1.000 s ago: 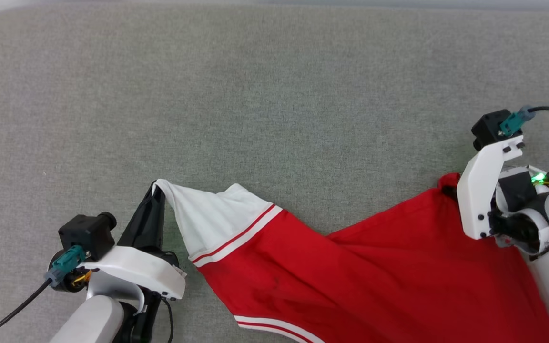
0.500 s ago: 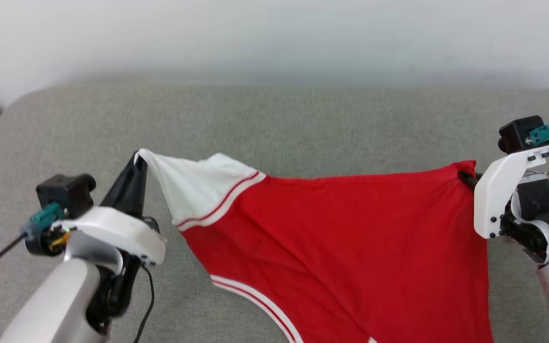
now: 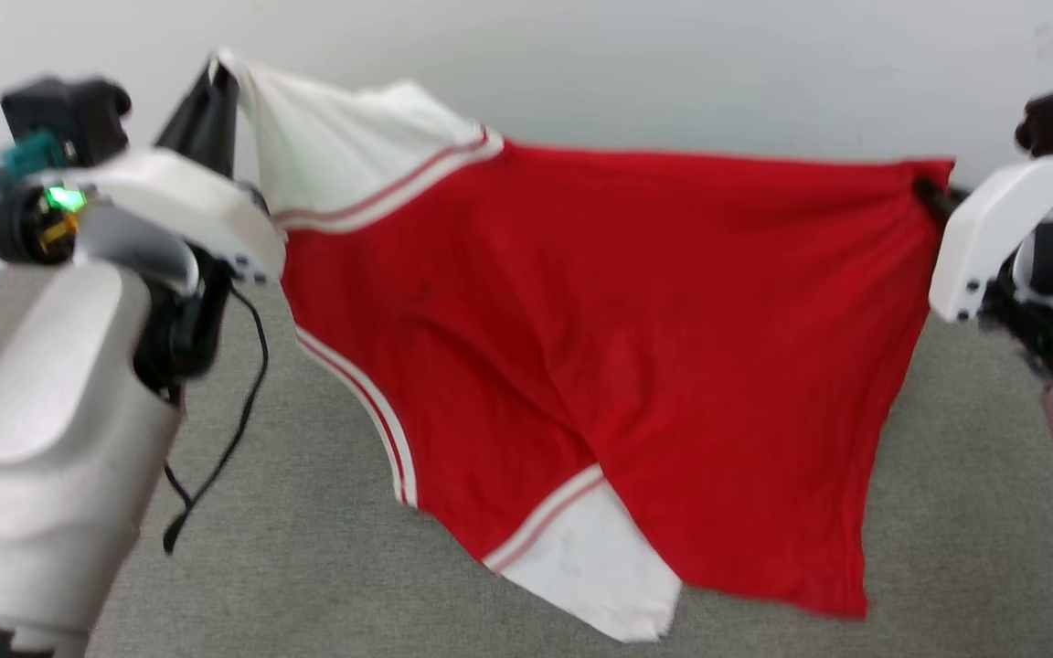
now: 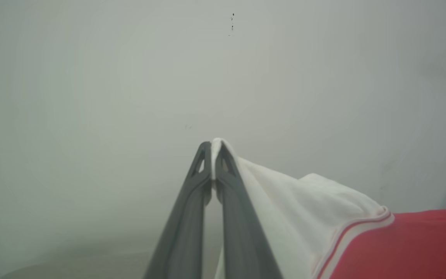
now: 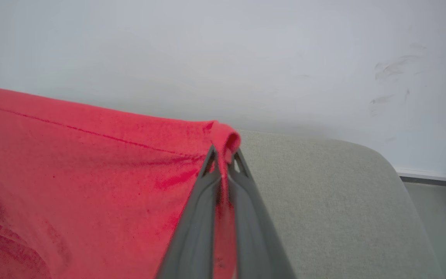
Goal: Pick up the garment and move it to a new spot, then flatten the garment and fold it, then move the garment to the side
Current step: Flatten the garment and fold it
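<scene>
Garment point(image 3: 627, 320) over cushion point(image 3: 307, 567), wall point(image 5: 246, 58) perhaps scuffed

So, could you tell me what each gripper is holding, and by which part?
Both hold the garment: left gripper pinches a white sleeve tip, right gripper a red corner.

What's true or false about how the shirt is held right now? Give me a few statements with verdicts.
1. The left end effector pinches a white sleeve of the shirt. True.
2. The right end effector is open and holds nothing. False: it is shut on a red corner of the shirt.
3. The shirt lies flat on the grey cushion. False: it hangs spread between the two end effectors.
4. A second white sleeve dangles at the shirt's lower edge. True.
</scene>
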Motion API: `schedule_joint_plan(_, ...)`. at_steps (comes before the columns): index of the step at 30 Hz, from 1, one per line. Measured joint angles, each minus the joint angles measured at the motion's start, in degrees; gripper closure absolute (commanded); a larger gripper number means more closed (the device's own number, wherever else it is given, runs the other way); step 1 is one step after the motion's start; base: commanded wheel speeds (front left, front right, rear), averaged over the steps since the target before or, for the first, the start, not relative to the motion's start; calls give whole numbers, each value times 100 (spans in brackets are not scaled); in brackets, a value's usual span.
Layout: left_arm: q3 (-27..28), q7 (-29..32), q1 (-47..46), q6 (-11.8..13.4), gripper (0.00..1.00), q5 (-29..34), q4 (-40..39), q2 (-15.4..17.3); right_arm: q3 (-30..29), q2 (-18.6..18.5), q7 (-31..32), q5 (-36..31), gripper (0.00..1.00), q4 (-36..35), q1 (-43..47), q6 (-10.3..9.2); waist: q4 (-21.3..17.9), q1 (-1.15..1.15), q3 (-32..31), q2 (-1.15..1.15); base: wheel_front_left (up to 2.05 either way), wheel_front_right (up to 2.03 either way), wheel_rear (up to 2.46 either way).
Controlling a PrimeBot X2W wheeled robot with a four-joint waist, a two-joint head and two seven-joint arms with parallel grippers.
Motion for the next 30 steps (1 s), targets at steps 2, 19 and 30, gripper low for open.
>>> schedule_joint_plan(2,-19,-1,-457,-90,100,79,293,-35,-44,43,-118,-23,100,129,-325,0,-20,1,91,0,0,0,0)
schedule_joint_plan(19,326,-544,-4315,-590,100,519,1749,191,-584,264,-1352,-892,100,350,-3407,2,-190,2,1949,0,0,0,0)
schedule_joint_plan(30,460,-647,-5378,-773,100,504,2025,293,-648,355,-1473,-1147,100,319,-4675,2,-235,3,3516,0,0,0,0)
